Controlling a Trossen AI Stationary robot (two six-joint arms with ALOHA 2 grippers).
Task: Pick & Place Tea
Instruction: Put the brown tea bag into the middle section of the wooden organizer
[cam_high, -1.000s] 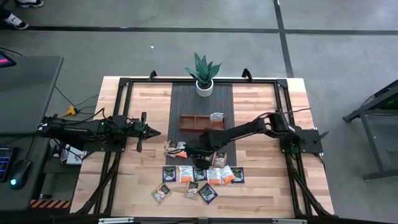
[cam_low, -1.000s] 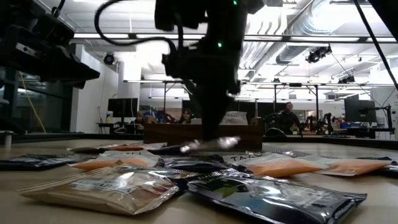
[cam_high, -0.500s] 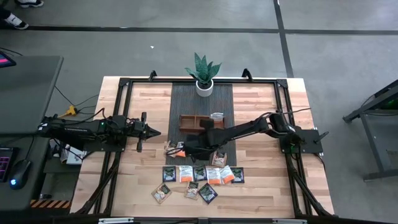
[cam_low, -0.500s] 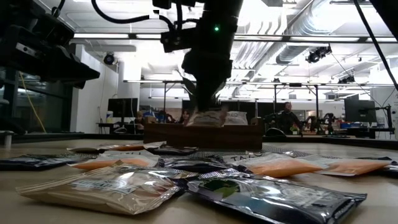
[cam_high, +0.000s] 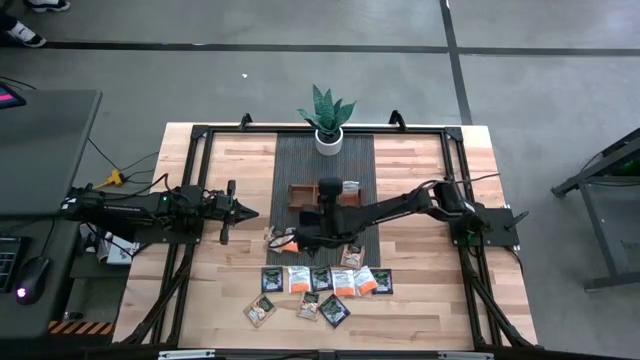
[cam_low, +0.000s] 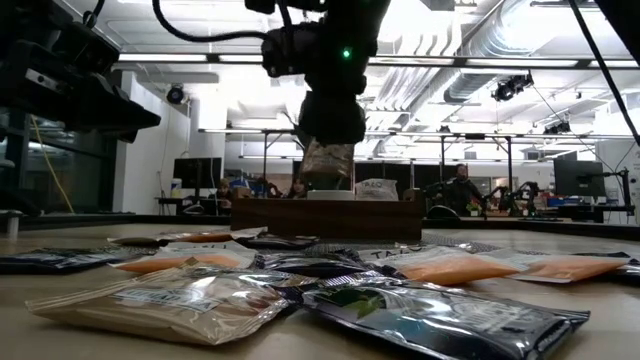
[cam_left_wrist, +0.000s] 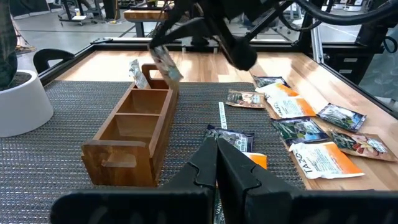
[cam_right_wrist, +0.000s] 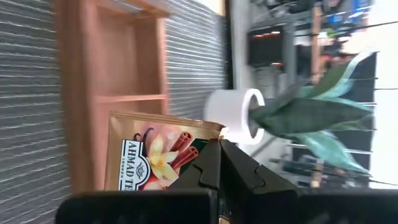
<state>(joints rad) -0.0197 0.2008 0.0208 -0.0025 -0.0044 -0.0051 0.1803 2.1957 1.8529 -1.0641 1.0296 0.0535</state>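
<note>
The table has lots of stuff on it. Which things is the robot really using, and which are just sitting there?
Part of the job:
- tea packets spread on the table
- tea packet held by the right gripper over the wooden tray

Just sitting there:
- potted plant
- dark mat
- left gripper, shut, waiting at the side

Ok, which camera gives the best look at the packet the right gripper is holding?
The right wrist view: the packet is close up, label readable, pinched by the right gripper. Left wrist view shows it small above the tray; low view backlit; high view hides it.
</note>
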